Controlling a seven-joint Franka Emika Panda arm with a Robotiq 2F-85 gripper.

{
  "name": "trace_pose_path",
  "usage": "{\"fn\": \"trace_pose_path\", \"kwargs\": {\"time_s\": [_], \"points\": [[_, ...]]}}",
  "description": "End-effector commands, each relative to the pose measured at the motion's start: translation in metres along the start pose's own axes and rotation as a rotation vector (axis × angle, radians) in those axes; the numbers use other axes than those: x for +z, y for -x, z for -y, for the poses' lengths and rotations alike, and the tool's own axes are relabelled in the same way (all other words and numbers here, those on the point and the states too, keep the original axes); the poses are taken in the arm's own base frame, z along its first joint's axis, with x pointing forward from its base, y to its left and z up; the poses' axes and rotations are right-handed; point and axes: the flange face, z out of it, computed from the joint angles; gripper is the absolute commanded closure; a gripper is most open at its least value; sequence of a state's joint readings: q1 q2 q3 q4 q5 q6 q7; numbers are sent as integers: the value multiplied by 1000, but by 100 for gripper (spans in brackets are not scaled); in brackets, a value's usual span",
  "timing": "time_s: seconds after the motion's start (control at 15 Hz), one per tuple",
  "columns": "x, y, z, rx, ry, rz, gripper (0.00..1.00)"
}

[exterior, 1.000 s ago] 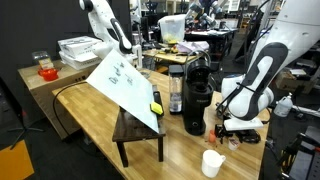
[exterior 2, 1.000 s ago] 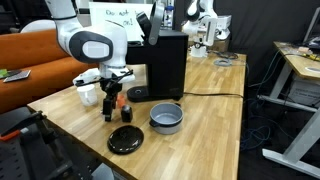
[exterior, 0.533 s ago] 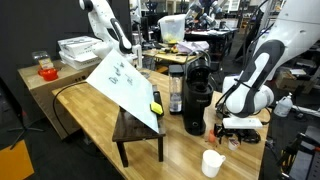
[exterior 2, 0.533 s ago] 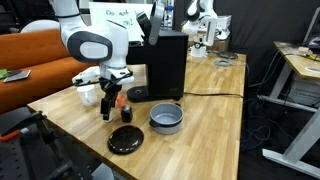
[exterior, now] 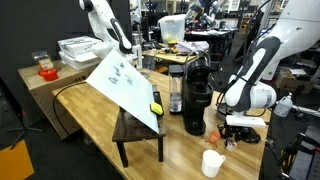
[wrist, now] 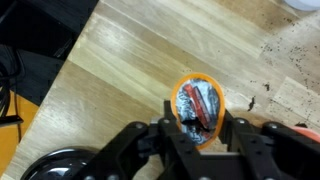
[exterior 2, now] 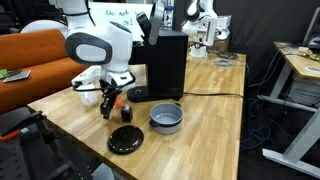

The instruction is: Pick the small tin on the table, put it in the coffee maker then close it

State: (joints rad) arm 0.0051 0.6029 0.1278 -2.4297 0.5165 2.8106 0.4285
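Observation:
The small tin (wrist: 198, 107) is an orange-rimmed pod with a crumpled foil top, standing on the light wooden table (wrist: 120, 60). In the wrist view my gripper (wrist: 198, 128) straddles it, with a black finger pressed against each side of the rim. In both exterior views the gripper (exterior 2: 110, 106) (exterior: 232, 134) reaches down to the tabletop near the table's corner, and its fingers partly hide the tin. The tall black coffee maker (exterior 2: 165, 62) (exterior: 198, 96) stands a short way behind the gripper.
A grey bowl (exterior 2: 166, 118) and a round black lid (exterior 2: 126, 141) lie close to the gripper. A small black object (exterior 2: 124, 104) stands right beside it. A white cup (exterior: 212, 162), a clear jug (exterior: 176, 92) and a dark bench (exterior: 138, 128) are nearby.
The jaws have come in from wide open onto the sides of the tin. The arm's upper links have shifted slightly while the hand stays over the same spot.

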Motion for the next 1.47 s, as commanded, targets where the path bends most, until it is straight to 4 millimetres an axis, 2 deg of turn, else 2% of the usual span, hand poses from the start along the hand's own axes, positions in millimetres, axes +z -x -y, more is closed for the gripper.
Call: {"fn": "trace_pose_path", "kwargs": {"time_s": [0.0, 0.13, 0.53, 0.8, 0.87, 1.07, 1.4], "points": [[-8, 3, -11, -1, -27, 2, 89], [-12, 10, -16, -15, -5, -7, 95], [-48, 51, -8, -109, -9, -15, 93], [-82, 85, 5, -197, -10, -40, 91], [-89, 93, 7, -211, 3, -39, 94], [-114, 117, 16, -246, 49, 13, 94], [-169, 140, 33, -294, 60, 32, 94]]}}
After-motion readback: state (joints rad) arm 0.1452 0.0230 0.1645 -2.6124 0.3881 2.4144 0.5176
